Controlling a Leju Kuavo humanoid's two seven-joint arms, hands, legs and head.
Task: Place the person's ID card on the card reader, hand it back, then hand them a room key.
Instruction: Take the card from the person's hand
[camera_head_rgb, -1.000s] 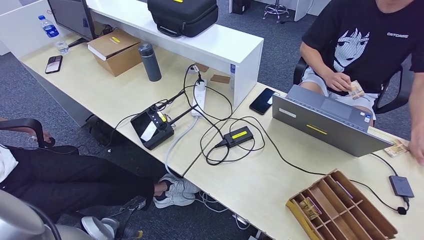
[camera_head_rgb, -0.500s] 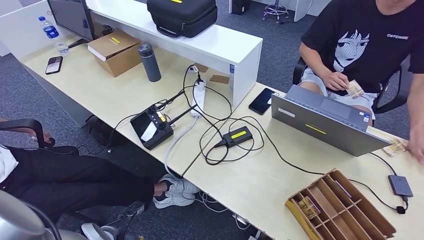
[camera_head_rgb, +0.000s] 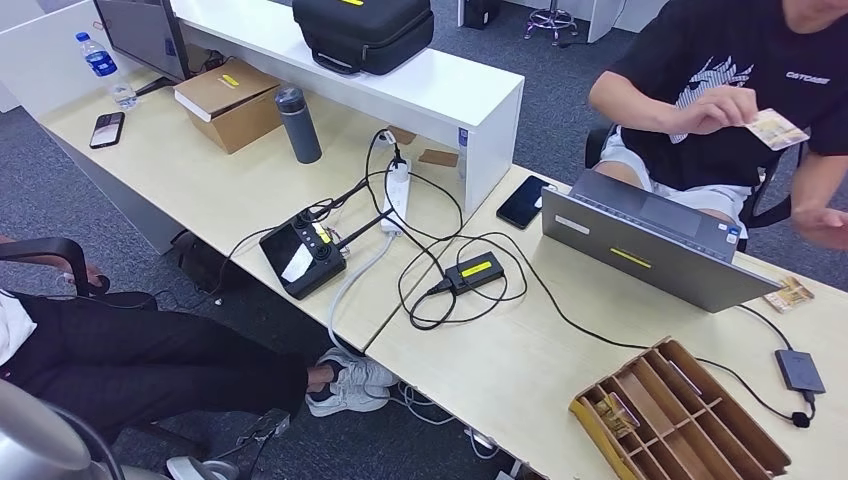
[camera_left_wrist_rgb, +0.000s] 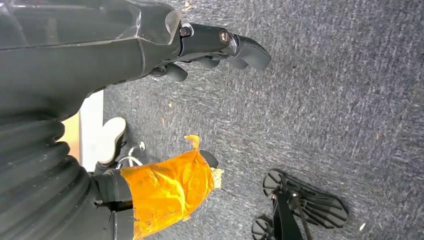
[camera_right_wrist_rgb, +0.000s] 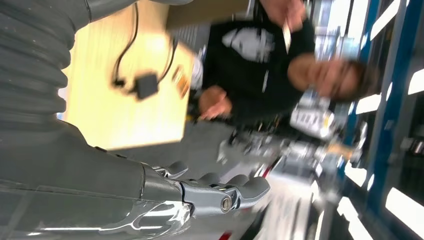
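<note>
The ID card, pale with print too small to read, was held up by the person's hand beyond the far edge of the light wood surface. The card reader lay near the surface's right edge. Grey carpet covered the floor. The left hand and right hand held nothing, fingers loosely extended.

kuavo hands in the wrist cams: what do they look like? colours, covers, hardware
Left hand: black ribbed wrist cover, smooth glossy dark shell, dark rounded fingers, small silver screws at the finger base. Right hand: grey ribbed cover, glossy silver-grey shell with bright reflections, grey fingers, one round screw at the base. A curved silver arm section sits at the lower left corner of the head view. Bright orange tape is wrapped around the left hand's thumb.
</note>
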